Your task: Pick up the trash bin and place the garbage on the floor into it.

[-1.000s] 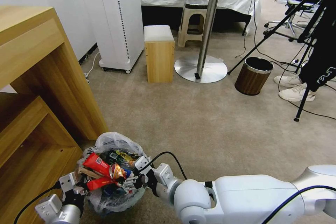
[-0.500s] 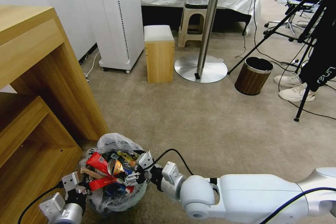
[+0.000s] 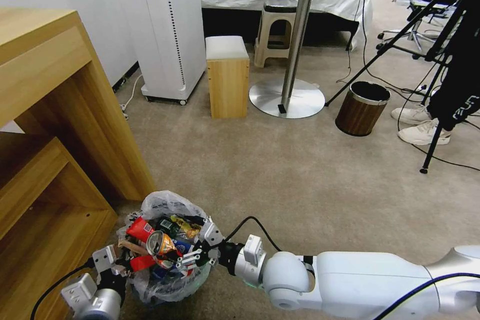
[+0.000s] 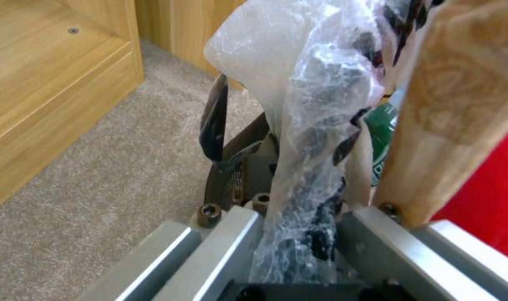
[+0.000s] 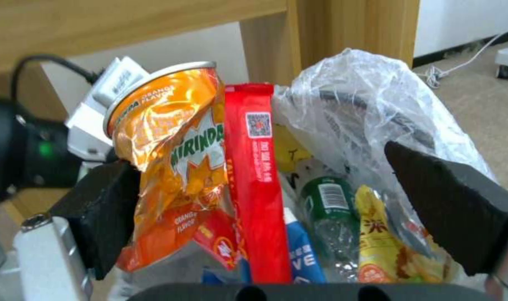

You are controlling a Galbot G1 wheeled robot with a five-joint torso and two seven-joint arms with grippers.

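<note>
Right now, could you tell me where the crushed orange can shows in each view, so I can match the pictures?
Head view: crushed orange can atop the trash bin, low left.
Left wrist view: I cannot make it out.
Right wrist view: left of centre, by the red wrapper.
Shared landmark: the clear bag.

Trash bin (image 3: 170,285) with crinkled clear liner, upright on carpet by wooden shelf, packed with garbage (image 3: 160,247): wrappers, crushed can, bottle.

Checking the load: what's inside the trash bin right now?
The trash bin holds a crushed orange can, red wrapper, green-labelled bottle and yellow packet; anything beneath is covered.
</note>
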